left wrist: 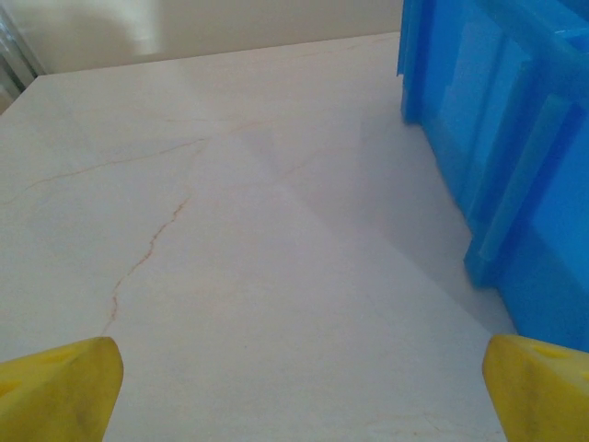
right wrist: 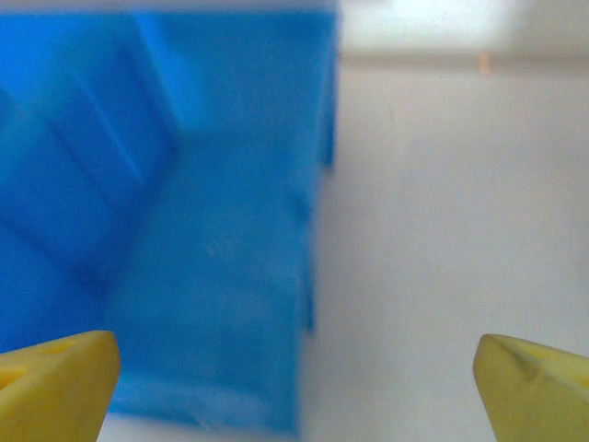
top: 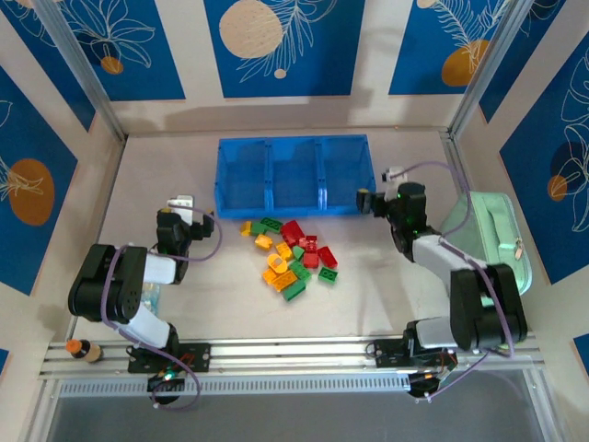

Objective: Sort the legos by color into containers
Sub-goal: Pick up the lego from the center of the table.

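**Q:** Where are the legos?

**A:** The legos (top: 293, 260), in red, green and orange-yellow, lie in 1 loose pile on the pale table (top: 368, 304). The pile sits just in front of the near wall of the tray, between the 2 arms.

**Q:** And the containers?

**A:** The containers (top: 270, 180) are 3 joined compartments in 1 row, forming a translucent blue tray at the far middle of the table.

**Q:** What are the grippers doing?

**A:** The left gripper (left wrist: 299, 391) hangs over bare table to the left of the tray. Its yellow fingertips (left wrist: 60, 387) are spread wide and hold nothing. The right gripper (right wrist: 294, 387) is at the tray's right end, spread just as wide and also holding nothing. Its wrist view is blurred, with blue wall on the left and table on the right.

**Q:** Anything else?

**A:** A mint-green case (top: 492, 235) lies at the table's right edge, beside the right arm.
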